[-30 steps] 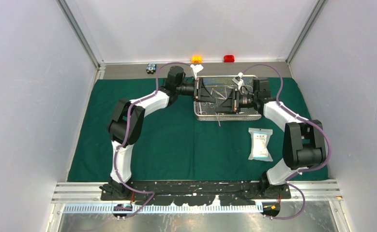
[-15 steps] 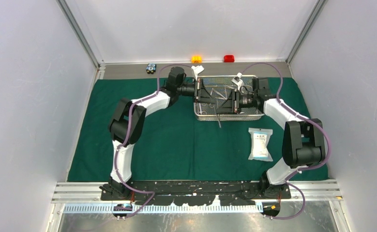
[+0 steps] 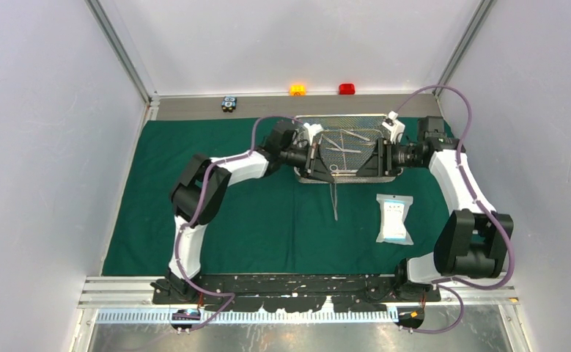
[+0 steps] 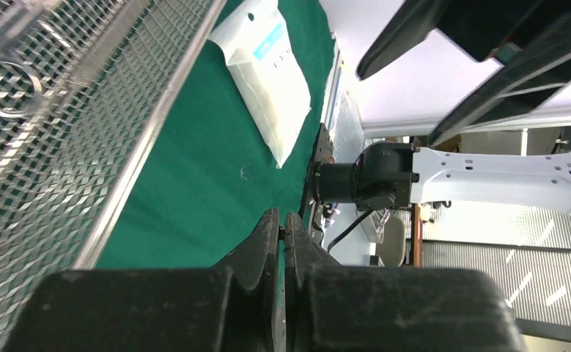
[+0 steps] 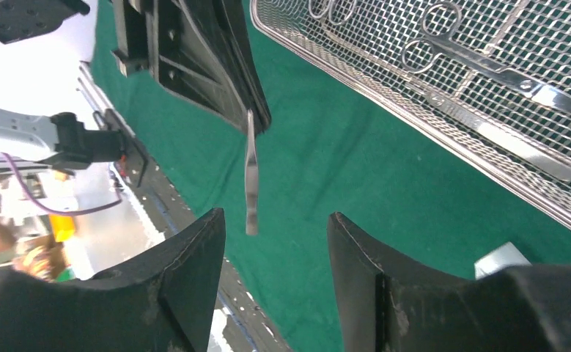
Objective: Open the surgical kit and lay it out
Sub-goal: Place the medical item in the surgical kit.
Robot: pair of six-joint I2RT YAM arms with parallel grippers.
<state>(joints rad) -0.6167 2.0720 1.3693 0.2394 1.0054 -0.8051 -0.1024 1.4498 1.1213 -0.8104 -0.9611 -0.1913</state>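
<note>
Top external: packet (image 3: 395, 218) lies near tray (image 3: 343, 117); left gripper (image 3: 320, 170) seemingly pinches dangling tweezers (image 3: 333, 202).

Green cloth (image 3: 253, 220) flat, scissors (image 5: 487, 67) in mesh tray (image 5: 568, 40), packet (image 3: 395, 218) beside, tweezers (image 5: 251, 183) aloft

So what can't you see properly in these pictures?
- Top view: the slim steel tool is too thin to tell tweezers from forceps.
- Left wrist view: the left gripper hides the tool behind its own shut fingers.
- Right wrist view: the wire-mesh tray runs off the top and right edges, so some instruments are cut off.
- Top view: the print on the packet is too small to read.
</note>
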